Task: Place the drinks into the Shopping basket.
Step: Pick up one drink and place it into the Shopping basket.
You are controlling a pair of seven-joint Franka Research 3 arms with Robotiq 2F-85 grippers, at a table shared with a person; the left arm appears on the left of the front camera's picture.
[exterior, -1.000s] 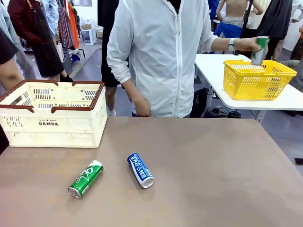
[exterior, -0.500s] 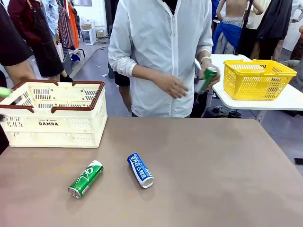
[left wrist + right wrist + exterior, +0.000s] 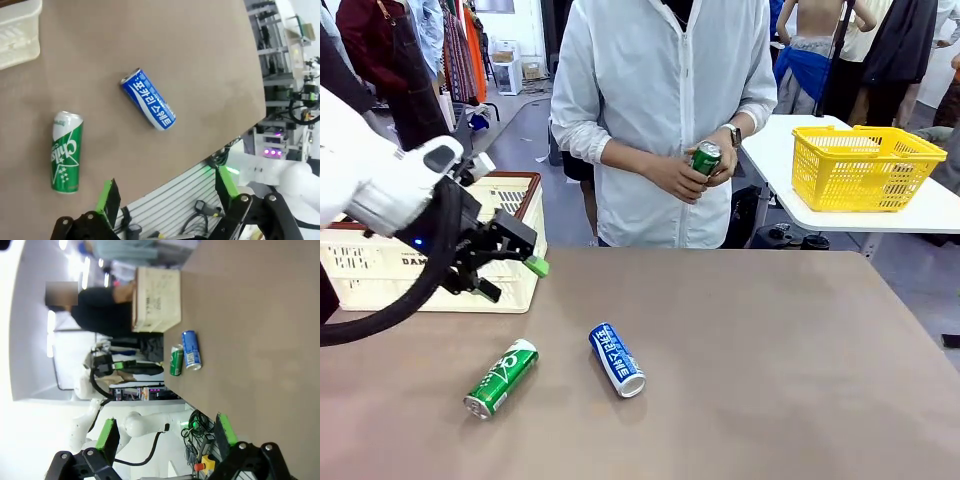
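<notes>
A slim green aluminium can with white markings [image 3: 501, 377] lies on its side near the tabletop's near-left corner. Near it, toward the middle, a slim blue-and-white aluminium can with lettering [image 3: 617, 360] also lies on its side, and the two do not touch. Just behind them the left arm's fingers [image 3: 536, 266] hover above the tabletop, spread wide with nothing between them. They hang in front of the cream-white slotted plastic shopping basket with a dark brown rim [image 3: 520, 187]. The basket stands at the left edge, toward the far-left corner. The right arm's fingers [image 3: 106, 436] are spread just as wide and are empty, beyond an edge of the tabletop. Past the far edge, a person in a white jacket [image 3: 660, 90] holds a second green can [image 3: 705, 158] in both hands [image 3: 675, 178]. Farther right, a yellow mesh basket [image 3: 865, 165] stands on a separate white table [image 3: 920, 215].
</notes>
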